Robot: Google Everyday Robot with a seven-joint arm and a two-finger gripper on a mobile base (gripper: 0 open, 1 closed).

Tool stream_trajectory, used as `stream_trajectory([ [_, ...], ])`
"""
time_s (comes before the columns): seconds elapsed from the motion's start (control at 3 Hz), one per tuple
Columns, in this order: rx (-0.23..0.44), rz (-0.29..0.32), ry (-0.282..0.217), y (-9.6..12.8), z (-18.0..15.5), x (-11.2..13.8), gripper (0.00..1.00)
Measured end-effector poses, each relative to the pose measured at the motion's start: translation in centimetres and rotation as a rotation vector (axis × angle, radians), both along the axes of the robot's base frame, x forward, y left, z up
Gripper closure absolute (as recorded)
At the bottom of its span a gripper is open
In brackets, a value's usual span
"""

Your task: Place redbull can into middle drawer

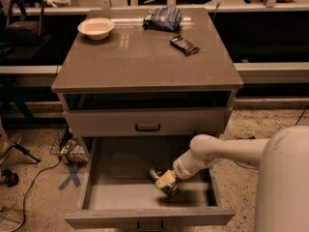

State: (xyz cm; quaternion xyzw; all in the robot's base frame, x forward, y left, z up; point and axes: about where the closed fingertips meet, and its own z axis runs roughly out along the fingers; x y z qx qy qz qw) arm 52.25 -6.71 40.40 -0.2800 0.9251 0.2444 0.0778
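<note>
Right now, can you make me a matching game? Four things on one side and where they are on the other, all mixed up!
Things:
1. bowl
2. chip bag
3. snack bar
4. claw

Places:
A. down in the open middle drawer, right by the redbull can
B. cabinet top, back left corner
C. cabinet top, right of the middle
D. cabinet top, middle of the back edge

Pairs: 1-B, 2-D, 3-C, 4-A
</note>
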Motion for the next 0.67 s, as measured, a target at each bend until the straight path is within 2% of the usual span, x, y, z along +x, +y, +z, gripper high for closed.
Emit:
stream_trajectory([
  [0.33,0.001,-0.046,-0.025,-3.1,1.5,-0.6,0.00],
  [0.67,-0.010,-0.096,-0.069,-7.7,5.4,-2.4,0.00],
])
